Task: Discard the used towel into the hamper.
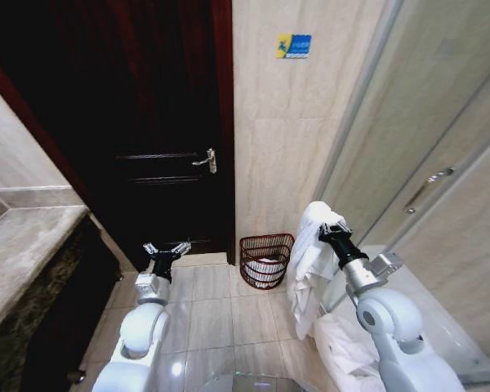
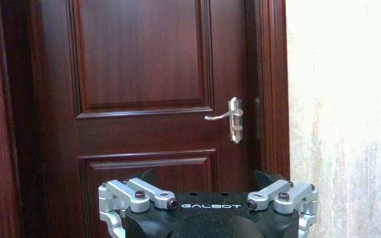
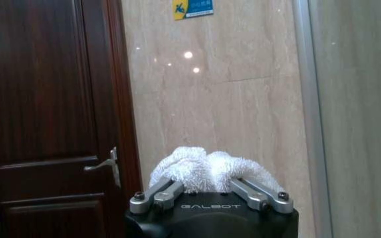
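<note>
left gripper (image 1: 167, 249): fingers spread, holding nothing, left of the hamper | hamper (image 1: 266, 260): on the floor against the wall beside the door (image 1: 159, 122) | right gripper (image 1: 331, 229): fingers pinching the white towel (image 1: 309, 269), raised just right of the hamper, cloth hanging down

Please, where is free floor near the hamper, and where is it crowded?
Bare tiles lie between the hamper and the open left gripper, in front of the dark door. It is crowded on the hamper's other side: the white towel, held by the right gripper, hangs there beside the shower glass.
</note>
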`<state>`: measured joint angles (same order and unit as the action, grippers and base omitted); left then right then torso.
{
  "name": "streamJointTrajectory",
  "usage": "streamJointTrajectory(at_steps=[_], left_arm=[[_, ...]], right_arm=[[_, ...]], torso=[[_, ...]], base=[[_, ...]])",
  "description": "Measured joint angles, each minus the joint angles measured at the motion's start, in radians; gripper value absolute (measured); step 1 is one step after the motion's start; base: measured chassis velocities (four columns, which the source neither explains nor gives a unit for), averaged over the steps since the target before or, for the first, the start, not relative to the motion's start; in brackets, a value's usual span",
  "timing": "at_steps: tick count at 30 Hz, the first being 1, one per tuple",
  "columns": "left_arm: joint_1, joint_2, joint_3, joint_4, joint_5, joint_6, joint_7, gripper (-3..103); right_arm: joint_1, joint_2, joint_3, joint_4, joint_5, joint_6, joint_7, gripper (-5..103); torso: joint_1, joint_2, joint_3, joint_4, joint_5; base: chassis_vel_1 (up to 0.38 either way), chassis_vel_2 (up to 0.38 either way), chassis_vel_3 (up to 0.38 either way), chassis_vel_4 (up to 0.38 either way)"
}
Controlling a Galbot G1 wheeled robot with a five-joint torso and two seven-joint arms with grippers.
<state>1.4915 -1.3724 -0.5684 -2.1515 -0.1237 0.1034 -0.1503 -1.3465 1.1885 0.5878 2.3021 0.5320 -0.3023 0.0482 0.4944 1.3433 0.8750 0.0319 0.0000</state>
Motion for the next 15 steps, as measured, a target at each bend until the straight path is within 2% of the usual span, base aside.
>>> streamJointTrajectory(at_steps=[7,15], left_arm=[[0.001,0.006,-0.001,-0.006,-0.001,0.000,0.000,100],[0.000,0.009,-0.003,-0.006,-0.002,-0.001,0.001,100]], right_arm=[[0.006,0.005,-0.004,-0.008,-0.001,0.000,0.001,8],[0.007,0.013,-0.008,-0.009,-0.004,-0.001,0.001,8]], torso=[[0.000,0.000,0.000,0.0001,0.0001],[0.000,0.000,0.000,0.0003,-0.0001]], base=[[0.000,0.000,0.000,0.000],[0.065,0.061,-0.056,-0.063]])
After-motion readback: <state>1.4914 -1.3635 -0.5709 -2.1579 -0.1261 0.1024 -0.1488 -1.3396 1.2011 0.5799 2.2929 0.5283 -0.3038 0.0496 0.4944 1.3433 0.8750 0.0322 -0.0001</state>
